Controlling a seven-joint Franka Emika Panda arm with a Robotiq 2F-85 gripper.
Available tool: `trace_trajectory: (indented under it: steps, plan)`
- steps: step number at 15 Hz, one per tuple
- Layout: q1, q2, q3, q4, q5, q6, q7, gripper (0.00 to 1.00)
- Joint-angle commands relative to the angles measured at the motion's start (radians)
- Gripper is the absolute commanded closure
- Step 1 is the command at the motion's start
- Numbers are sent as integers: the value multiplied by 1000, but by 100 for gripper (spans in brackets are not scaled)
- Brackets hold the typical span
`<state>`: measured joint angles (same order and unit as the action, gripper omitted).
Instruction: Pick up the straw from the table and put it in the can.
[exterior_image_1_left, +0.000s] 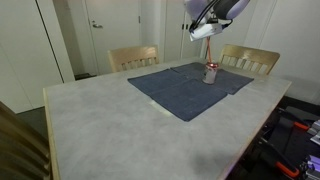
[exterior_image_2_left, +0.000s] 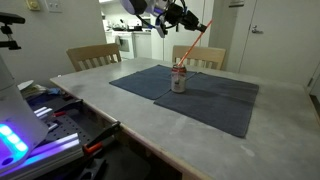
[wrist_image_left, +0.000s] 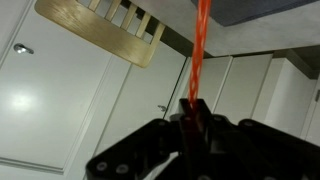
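Observation:
The red straw is held in my gripper, slanting down toward the can, its lower end in the can's opening. In the wrist view the straw runs up from between my shut fingers. The can, silvery with red markings, stands upright on a dark blue cloth on the pale marbled table. In an exterior view my gripper hangs high above the can; the straw is plain to see there.
Two wooden chairs stand at the table's far side. White doors and walls lie behind. Cluttered equipment sits beside the table's near edge. A chair back shows in the wrist view.

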<state>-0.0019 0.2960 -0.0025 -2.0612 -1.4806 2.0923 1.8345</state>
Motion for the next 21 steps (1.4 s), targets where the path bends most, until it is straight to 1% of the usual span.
trace_trajectory:
  steps: [1, 7, 13, 17, 21]
  plan:
    - [7, 41, 5, 24, -9, -20, 29, 98]
    - [12, 55, 3, 28, -17, -40, 72, 98]
    - [30, 37, 13, 3, 21, -134, 55, 98]
    - [57, 40, 32, -4, 41, -222, 72, 98]
    - [73, 54, 48, 0, 59, -267, 121, 98]
